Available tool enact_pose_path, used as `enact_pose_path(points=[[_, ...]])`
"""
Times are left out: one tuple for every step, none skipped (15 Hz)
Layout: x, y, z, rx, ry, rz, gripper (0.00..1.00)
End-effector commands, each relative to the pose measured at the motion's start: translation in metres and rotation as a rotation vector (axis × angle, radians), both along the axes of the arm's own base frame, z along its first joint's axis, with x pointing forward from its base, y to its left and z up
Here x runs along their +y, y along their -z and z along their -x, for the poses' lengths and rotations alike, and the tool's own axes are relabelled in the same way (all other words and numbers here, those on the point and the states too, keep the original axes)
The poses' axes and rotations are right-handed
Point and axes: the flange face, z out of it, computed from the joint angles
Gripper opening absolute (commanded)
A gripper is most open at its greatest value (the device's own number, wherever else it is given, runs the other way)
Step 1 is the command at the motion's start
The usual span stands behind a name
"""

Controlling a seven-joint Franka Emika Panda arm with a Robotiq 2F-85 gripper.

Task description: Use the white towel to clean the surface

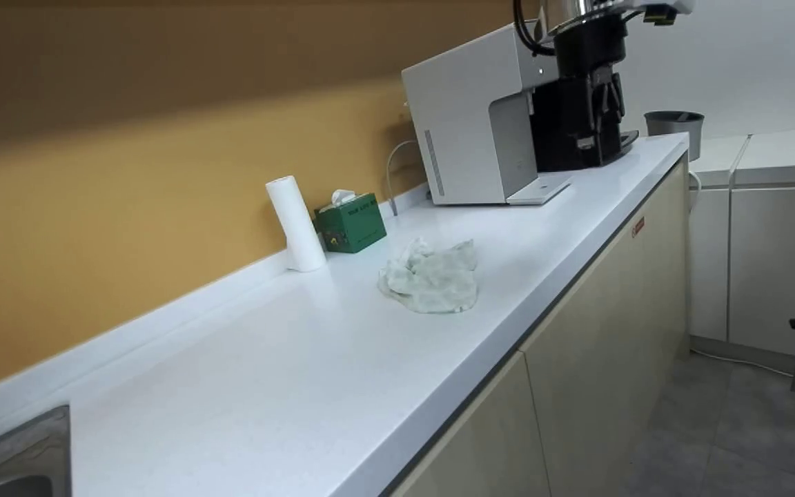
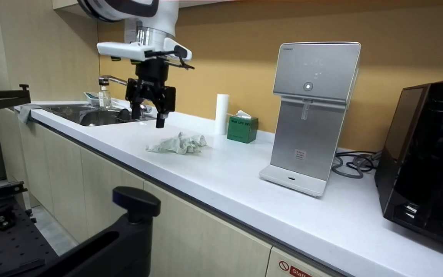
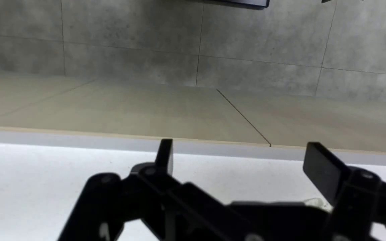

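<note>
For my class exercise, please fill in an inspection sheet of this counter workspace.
Surface: glossy white countertop; any dirt too faint to tell.
Job's things: crumpled greenish-white cloth towel, lying on the countertop.
Clutter: upright white paper roll beside green cardboard tissue box.
Gripper: black robotic gripper above the countertop, fingers apart, holding nothing.
Cables: looped black and grey cables near silver boxy dispenser.
Surroundings: stainless-steel sink, ochre wall, pale wooden cabinets.

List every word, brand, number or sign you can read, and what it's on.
"Staff", cut off: red label on a door, beside a barred-circle sign.
"COWAY", probably: dispenser, blurred.
"YOUR LIFE", then an unclear word: green box.
Too small to read: dispenser's sticker, panel marks.
No number is readable.
</note>
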Motion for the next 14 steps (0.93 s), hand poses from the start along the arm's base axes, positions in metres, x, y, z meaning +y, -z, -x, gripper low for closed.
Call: enact_pose_path(points=[[0.051,0.022,-0.014,-0.055,-0.117,0.06,1.0],[0.067,0.029,-0.017,-0.075,-0.154,0.074,1.0],[0.083,0.036,-0.02,-0.091,-0.192,0.086,1.0],[0.097,0.043,-0.023,-0.108,-0.225,0.102,1.0],[0.111,0.049,-0.027,-0.125,-0.252,0.11,1.0],[0.122,0.054,-0.03,-0.143,-0.273,0.118,1.0],[0.134,0.059,-0.035,-0.162,-0.286,0.123,1.0],[0.143,0.063,-0.042,-0.188,-0.289,0.125,1.0],[0.149,0.067,-0.05,-0.196,-0.285,0.125,1.0],[0.139,0.062,-0.034,-0.178,-0.303,0.115,1.0],[0.145,0.067,-0.037,-0.185,-0.305,0.115,1.0],[0.148,0.07,-0.04,-0.186,-0.307,0.114,1.0],[0.148,0.071,-0.043,-0.184,-0.308,0.113,1.0],[0.148,0.072,-0.045,-0.184,-0.308,0.113,1.0]])
